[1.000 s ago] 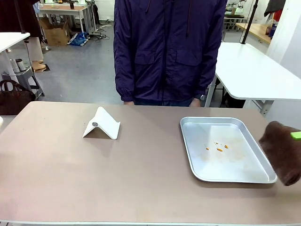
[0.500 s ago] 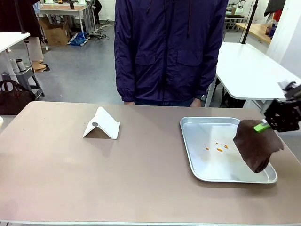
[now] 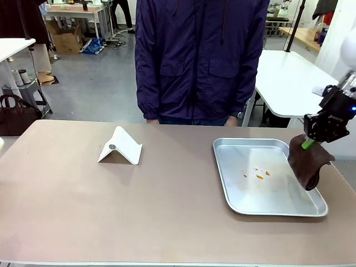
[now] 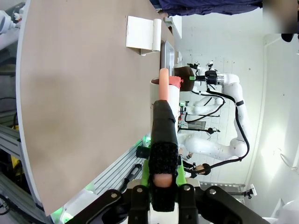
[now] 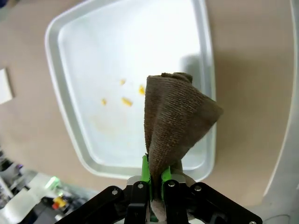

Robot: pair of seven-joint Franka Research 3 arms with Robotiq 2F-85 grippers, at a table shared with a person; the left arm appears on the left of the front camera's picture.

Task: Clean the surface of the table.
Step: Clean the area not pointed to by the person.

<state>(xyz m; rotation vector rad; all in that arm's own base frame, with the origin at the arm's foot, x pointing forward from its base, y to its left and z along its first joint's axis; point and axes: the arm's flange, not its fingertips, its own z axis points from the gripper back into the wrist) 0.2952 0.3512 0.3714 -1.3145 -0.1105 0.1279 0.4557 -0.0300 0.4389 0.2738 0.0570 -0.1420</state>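
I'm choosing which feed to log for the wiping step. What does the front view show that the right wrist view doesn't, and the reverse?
Front view: the person standing at the far edge, the white stand in full, and the right gripper seen from outside, above the tray's right side.
Right wrist view: a top-down look along the jaws, shut on the gathered end of the cloth.
Both: the brown cloth, the metal tray, the orange crumbs in it, and the table.
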